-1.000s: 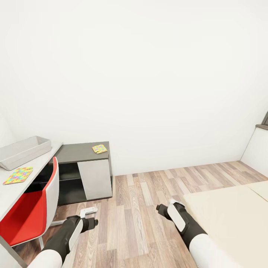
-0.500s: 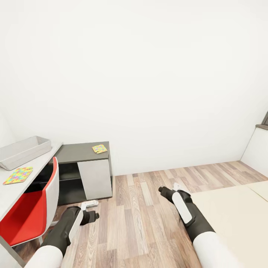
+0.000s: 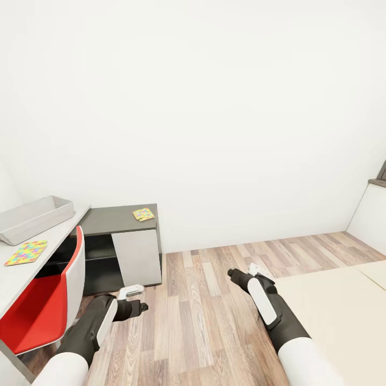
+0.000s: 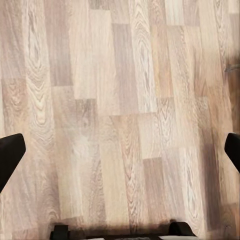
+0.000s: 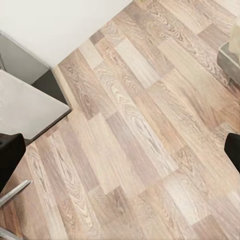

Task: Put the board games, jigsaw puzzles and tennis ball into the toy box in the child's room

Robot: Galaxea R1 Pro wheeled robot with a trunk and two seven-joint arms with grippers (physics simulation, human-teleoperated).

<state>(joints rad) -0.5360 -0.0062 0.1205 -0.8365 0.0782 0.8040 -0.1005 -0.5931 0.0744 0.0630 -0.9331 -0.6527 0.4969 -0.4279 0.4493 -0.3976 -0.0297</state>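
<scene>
Toy box (image 3: 33, 217) sits at the far end of the desk (image 3: 13, 279), and from our head camera we cannot see into it.

We see one jigsaw puzzle (image 3: 27, 252) lying flat on the desk top just in front of the box, apart from it, and a second, smaller-looking puzzle square (image 3: 143, 214) flat on the lower dark grey cabinet (image 3: 115, 221) near the wall. A red-and-white chair (image 3: 45, 305) is tucked against the desk. The beige mattress of the bed (image 3: 332, 311) fills the lower right corner. Our left gripper (image 3: 134, 300) and right gripper (image 3: 249, 271) hang low over the wood-plank floor (image 3: 198, 316), well apart from any toy; in both wrist cameras the fingertips sit at opposite edges over bare planks, so both pairs of jaws are spread wide with nothing between them.
</scene>
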